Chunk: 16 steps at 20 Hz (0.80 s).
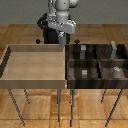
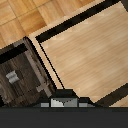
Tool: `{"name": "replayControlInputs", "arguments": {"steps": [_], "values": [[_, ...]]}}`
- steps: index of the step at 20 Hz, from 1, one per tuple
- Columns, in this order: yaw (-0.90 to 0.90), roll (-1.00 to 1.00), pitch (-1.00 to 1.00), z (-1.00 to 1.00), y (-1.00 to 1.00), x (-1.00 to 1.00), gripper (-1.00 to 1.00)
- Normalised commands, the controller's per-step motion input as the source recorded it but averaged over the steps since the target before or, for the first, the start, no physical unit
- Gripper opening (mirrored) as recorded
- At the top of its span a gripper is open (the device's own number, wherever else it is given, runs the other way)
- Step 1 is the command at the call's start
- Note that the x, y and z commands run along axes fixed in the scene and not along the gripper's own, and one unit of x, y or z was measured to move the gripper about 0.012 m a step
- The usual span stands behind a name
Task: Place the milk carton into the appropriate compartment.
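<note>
While the fingers hover above the back edge, the light tray sits beside the dark divider box.

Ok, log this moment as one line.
claw: raised near seam between light tray and dark divided bin | milk carton: grip unclear | placement: not yet done
</note>
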Motion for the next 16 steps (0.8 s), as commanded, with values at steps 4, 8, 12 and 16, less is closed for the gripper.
{"name": "replayControlInputs", "arguments": {"steps": [4, 8, 12, 16], "values": [[0.00, 0.00, 0.00, 0.00, 0.75, 0.00, -1.00], [0.00, 0.00, 0.00, 0.00, 1.00, -0.04, -1.00], [0.00, 0.00, 0.00, 0.00, 0.00, -0.75, -1.00], [0.00, 0.00, 0.00, 0.00, 0.33, -0.50, -1.00]]}}
